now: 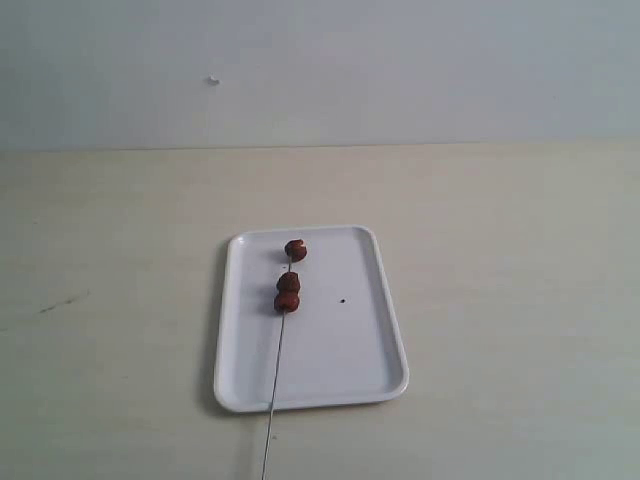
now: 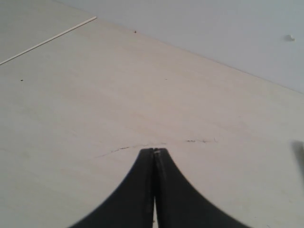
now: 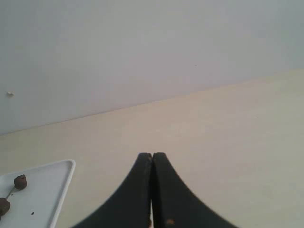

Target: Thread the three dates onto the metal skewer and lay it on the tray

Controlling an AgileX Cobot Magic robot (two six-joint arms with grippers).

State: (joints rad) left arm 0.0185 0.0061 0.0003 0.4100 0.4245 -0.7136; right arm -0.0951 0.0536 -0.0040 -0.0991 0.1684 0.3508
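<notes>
Pale wooden table (image 1: pixel 500 300), plain grey wall (image 1: pixel 320 70) behind. Left gripper (image 2: pixel 154 153): tips pressed together, empty, over table. Right gripper (image 3: pixel 152 156): same. Three dates (image 1: pixel 288 290) threaded on skewer (image 1: pixel 276 370), lying on tray (image 1: pixel 350 370), near end overhanging rim.

table (image 1: pixel 520 300): pale wood-look top, matte
wall (image 1: pixel 420 70): plain grey-white, rises from table's far edge
wall nub (image 1: pixel 213 80): tiny white bump, above table's far edge, left of middle
scuff (image 1: pixel 62 301): short dark streak on table, near its left side
scratch (image 2: pixel 124 148): thin dark curved line on table
pale line (image 2: pixel 47 40): thin, straight, on table
</notes>
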